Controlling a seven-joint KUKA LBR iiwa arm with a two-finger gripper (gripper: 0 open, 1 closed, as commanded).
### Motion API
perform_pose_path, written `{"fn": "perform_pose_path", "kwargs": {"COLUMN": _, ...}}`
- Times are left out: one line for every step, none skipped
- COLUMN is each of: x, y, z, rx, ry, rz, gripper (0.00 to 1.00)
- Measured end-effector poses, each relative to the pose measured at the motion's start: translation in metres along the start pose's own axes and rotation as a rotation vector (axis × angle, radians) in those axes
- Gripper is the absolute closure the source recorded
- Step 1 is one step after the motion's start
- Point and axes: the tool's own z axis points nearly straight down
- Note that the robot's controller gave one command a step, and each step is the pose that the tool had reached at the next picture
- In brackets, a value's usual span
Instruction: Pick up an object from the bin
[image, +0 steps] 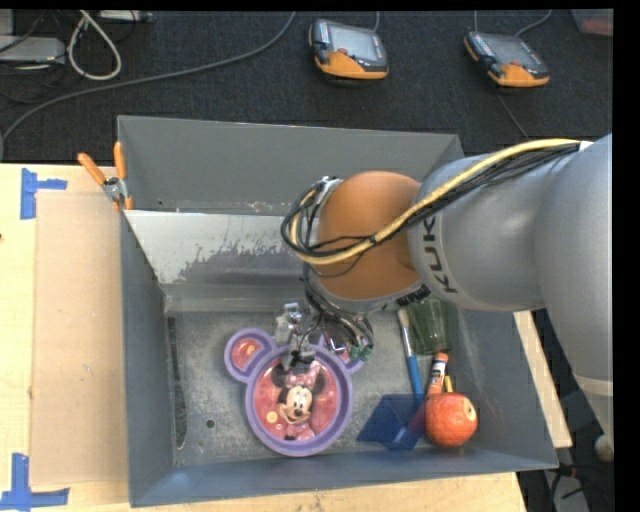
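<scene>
My gripper (308, 338) hangs below the orange wrist cover, in the middle of the bin. It is right over the upper edge of a purple mouse-eared plate (292, 408) with a cartoon mouse printed on its pink centre. The plate lies flat on the bin floor toward the front, and its right ear is hidden under the gripper. To the right of the gripper lie a blue pen (412, 365) and an orange-capped marker (437, 370), side by side.
A red apple (452, 420) sits at the front right, against a flat blue piece (390, 424). A dark green thing (428, 322) lies partly under the arm at the right. The arm and its cables cover the bin's back right.
</scene>
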Motion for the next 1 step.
{"fn": "perform_pose_path", "kwargs": {"x": 0.0, "y": 0.0004, "z": -0.0212, "rx": 0.0, "ry": 0.002, "rz": 0.002, "gripper": 1.0}}
